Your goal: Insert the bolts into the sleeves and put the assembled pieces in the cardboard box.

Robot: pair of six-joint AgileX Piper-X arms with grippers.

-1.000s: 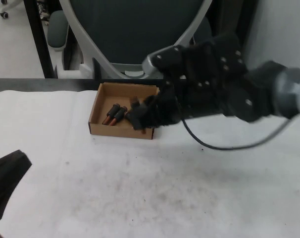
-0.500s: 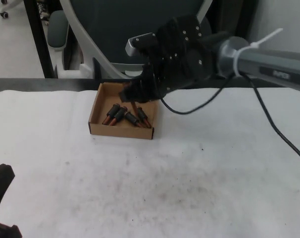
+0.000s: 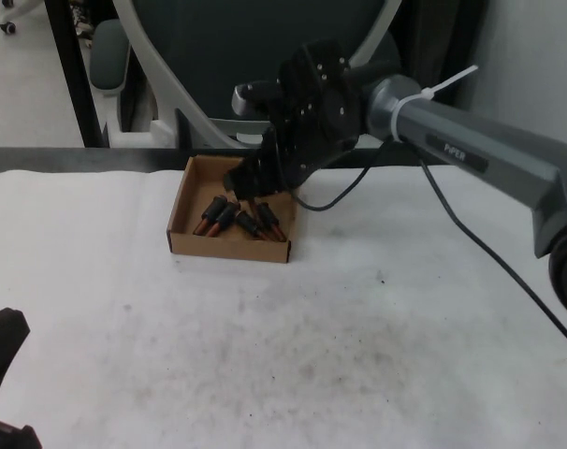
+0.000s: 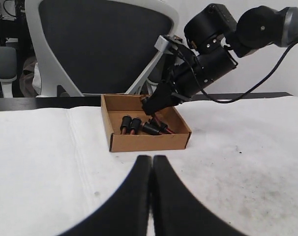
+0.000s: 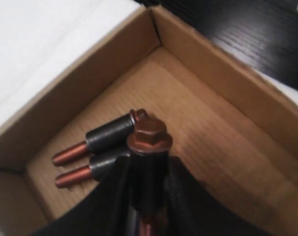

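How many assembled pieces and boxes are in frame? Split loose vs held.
Loose assembled pieces in the cardboard box: 4
Held assembled piece in the right claw: 1
Cardboard box: 1
Total: 6

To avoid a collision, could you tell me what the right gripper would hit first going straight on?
Probably the assembled pieces lying in the cardboard box, beyond its held piece; depth is unclear.

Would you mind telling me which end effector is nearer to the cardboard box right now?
Right. The right end effector hangs over the cardboard box, gripping an assembled piece; the left end effector is held shut well back above the bench.
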